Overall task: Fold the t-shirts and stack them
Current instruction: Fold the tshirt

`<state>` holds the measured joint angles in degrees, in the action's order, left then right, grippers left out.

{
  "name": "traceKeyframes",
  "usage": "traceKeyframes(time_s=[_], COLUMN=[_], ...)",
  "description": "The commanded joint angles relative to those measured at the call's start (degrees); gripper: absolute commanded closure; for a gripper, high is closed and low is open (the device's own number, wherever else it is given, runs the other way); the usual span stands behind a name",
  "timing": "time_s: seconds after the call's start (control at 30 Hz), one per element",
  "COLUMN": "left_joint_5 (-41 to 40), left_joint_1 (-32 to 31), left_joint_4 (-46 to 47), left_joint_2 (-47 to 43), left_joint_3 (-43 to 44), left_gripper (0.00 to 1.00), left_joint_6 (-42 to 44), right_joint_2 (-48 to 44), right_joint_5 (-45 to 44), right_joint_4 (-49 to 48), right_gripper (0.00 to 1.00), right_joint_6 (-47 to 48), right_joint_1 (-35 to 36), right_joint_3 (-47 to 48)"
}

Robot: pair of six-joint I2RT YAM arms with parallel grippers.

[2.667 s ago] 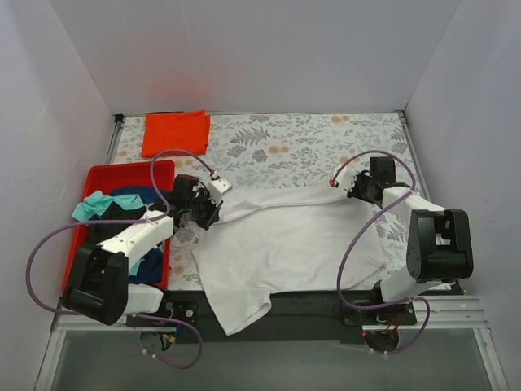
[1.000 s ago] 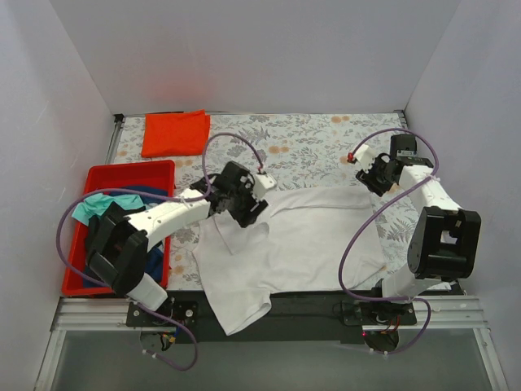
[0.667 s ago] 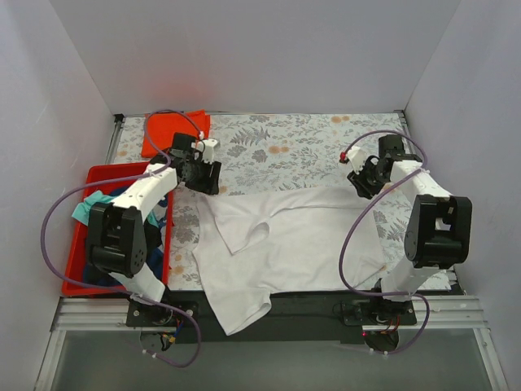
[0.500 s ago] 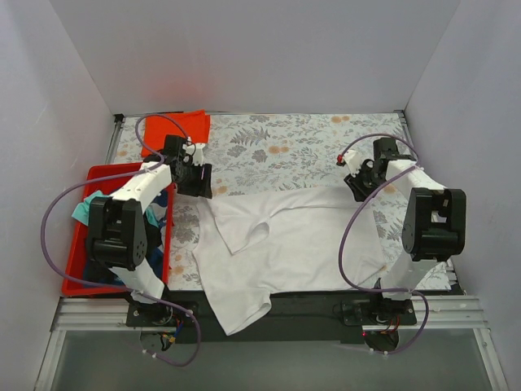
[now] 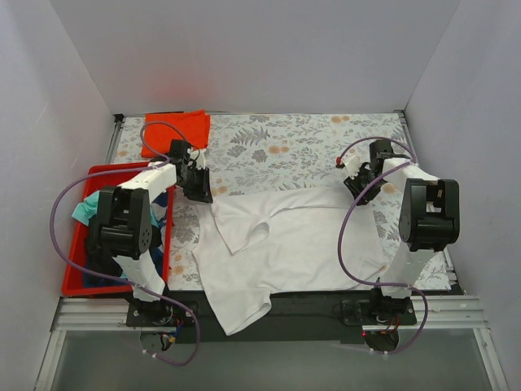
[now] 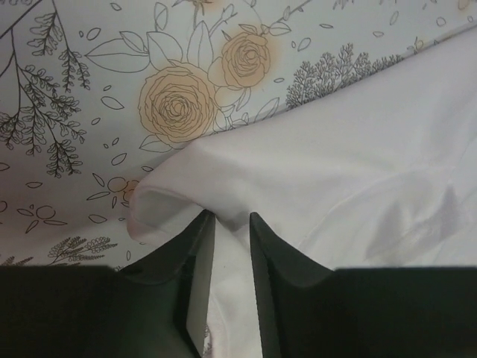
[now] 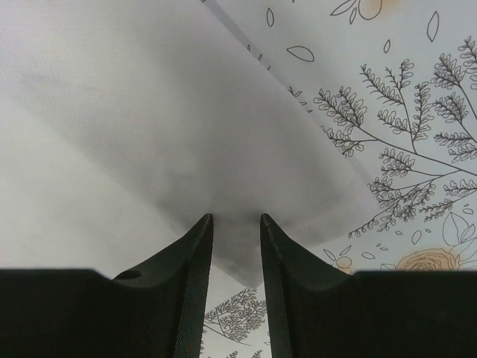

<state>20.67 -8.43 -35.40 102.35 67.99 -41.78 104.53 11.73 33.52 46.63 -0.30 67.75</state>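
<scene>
A large white t-shirt lies spread on the floral covering, one sleeve hanging over the near edge. My left gripper sits at its far left corner. In the left wrist view the left gripper is narrowly open, with a raised fold of the white t-shirt between its fingers. My right gripper is at the far right corner. In the right wrist view the right gripper is narrowly open astride the corner of the white t-shirt, which lies flat. An orange-red t-shirt lies folded at the far left.
A red bin stands along the left edge, holding a teal t-shirt and darker ones, partly hidden by my left arm. The floral covering shows beyond the white t-shirt. White walls close in on three sides.
My left gripper turned and shifted slightly at the far left corner of the white t-shirt. My right gripper came down onto the far right corner. Both jaws have widened.
</scene>
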Motion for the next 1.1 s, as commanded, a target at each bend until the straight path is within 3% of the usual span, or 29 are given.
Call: traceKeyframes(time_s=[0.0,0.13,0.43,0.57,0.63,0.67,0.8,1.07], left_joint_5=[-1.8,-4.6,-9.9,-6.0,-2.1,0.5,0.3,-8.3], left_joint_1=[0.3,1.4,2.2,2.2,2.2,2.1,1.0,-5.5], left_joint_4=[2.9,2.6,3.4,2.1,0.9,0.9,1.3,2.1], left_joint_2=[0.1,1.6,2.2,2.4,1.5,-0.3,-5.3,-6.7], left_joint_3=[0.7,1.9,1.6,2.9,3.2,2.9,2.6,0.9], left_gripper=[0.84,1.0,1.0,0.99,0.86,0.75,0.59,0.59], left_joint_6=[-1.6,-1.5,-0.8,0.9,2.6,3.3,6.1,9.3], right_joint_2=[0.7,1.5,1.7,1.2,0.2,-0.4,-5.0,-5.7], right_joint_5=[-1.7,-3.5,-5.6,-4.7,-2.7,-1.7,2.4,0.9], right_joint_4=[0.0,-0.9,-1.4,-1.2,0.1,0.8,2.9,4.0], right_gripper=[0.62,0.63,0.62,0.62,0.61,0.6,0.59,0.61], right_joint_6=[-0.6,-0.2,0.7,0.7,0.5,0.5,-0.1,0.3], right_joint_1=[0.1,0.1,0.1,0.1,0.2,0.1,0.1,0.1], right_joint_3=[2.1,2.0,2.0,2.0,2.9,3.4,4.8,5.7])
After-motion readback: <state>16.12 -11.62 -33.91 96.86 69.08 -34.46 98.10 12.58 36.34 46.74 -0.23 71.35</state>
